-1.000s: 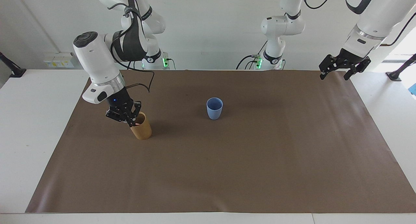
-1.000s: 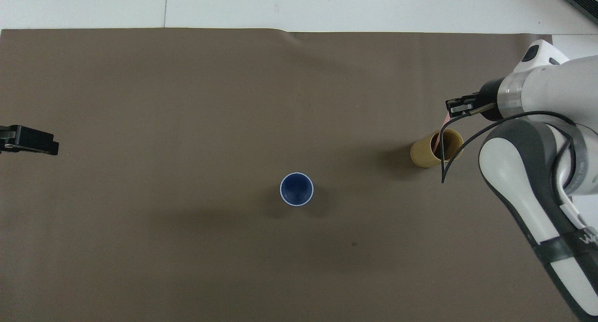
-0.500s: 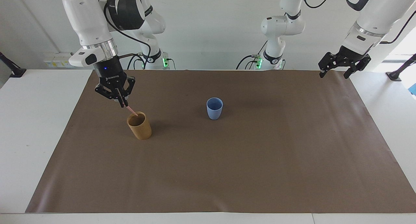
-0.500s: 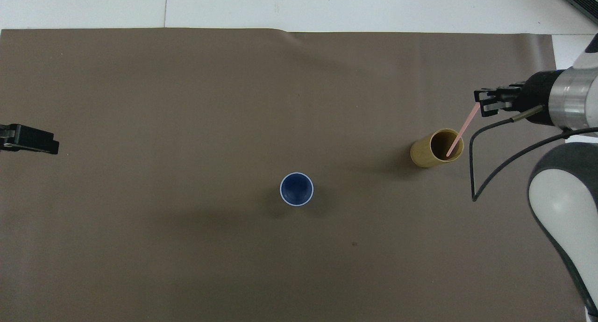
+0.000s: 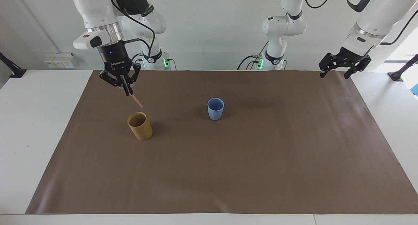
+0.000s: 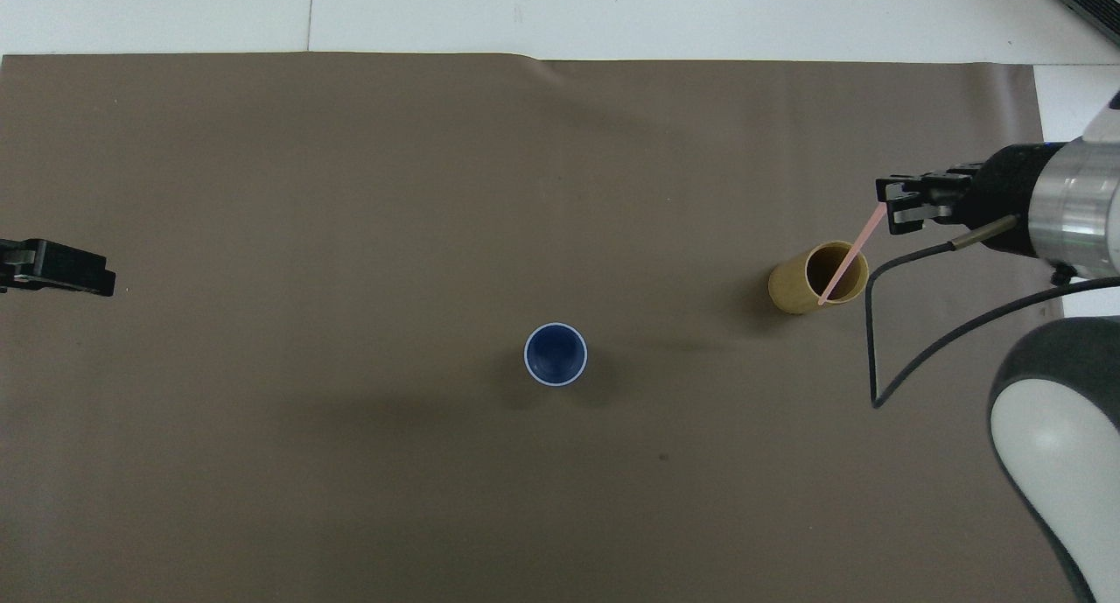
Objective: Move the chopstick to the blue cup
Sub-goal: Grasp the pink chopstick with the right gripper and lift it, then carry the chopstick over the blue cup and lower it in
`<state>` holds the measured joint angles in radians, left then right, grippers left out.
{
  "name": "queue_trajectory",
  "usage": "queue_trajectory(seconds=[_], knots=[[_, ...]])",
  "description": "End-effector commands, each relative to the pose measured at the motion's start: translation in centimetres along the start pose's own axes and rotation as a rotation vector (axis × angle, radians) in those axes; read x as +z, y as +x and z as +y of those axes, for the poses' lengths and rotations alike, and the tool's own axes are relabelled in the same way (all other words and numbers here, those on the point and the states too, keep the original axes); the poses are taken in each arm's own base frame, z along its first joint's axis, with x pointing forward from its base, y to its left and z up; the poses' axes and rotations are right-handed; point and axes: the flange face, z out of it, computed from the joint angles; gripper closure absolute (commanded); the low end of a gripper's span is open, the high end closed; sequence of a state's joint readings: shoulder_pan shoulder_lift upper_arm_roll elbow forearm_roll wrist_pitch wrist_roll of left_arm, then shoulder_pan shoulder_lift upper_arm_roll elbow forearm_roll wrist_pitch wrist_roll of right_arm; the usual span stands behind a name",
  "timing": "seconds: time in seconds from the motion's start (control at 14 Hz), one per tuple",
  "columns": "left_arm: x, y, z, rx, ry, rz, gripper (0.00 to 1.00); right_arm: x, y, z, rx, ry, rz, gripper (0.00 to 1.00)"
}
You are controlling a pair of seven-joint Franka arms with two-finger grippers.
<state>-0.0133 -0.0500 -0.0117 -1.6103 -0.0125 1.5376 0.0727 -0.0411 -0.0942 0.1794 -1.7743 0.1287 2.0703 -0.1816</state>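
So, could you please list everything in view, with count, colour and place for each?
chopstick: one, pale pink, held tilted in the air over the tan cup
blue cup: one, light blue, upright mid-mat
tan cup: one, tan-brown, upright toward the right arm's end
mat: one, brown, covering the table
table: one, white
right gripper: one, black, shut on the chopstick
left gripper: one, black, open, waiting over the mat's side edge

Probably a robotics lab: robot arms [image 5: 281, 29] at a papered table [image 5: 39, 136].
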Motion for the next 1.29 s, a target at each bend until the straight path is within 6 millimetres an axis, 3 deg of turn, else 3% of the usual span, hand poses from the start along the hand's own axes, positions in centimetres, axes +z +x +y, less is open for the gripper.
queue_trajectory(seconds=[0.0, 0.14, 0.29, 0.5, 0.71, 1.0, 1.21], knots=[[0.0, -1.0, 0.2, -0.009, 0.011, -0.010, 0.00, -0.2, 0.9, -5.3, 0.020, 0.047, 0.004, 1.00], [0.0, -1.0, 0.2, -0.012, 0.011, -0.010, 0.00, 0.0, 0.9, -8.5, 0.064, 0.074, -0.006, 1.00], [0.0, -1.0, 0.4, -0.045, -0.007, -0.008, 0.00, 0.5, 0.5, -13.6, 0.057, 0.110, -0.021, 1.00], [0.0, -1.0, 0.5, -0.028, -0.009, -0.011, 0.00, 2.3, 0.4, -18.3, -0.001, 0.146, -0.010, 1.00], [0.1, -1.0, 0.4, -0.028, -0.009, -0.011, 0.00, 3.6, 0.3, -21.0, -0.031, 0.168, 0.003, 1.00], [-0.2, -0.9, -0.3, -0.051, -0.008, -0.007, 0.00, 6.9, -0.2, -25.5, -0.112, 0.189, 0.023, 1.00], [-0.3, -0.9, -0.6, -0.057, -0.008, -0.006, 0.00, 8.5, -0.4, -25.8, -0.207, 0.174, 0.030, 1.00]])
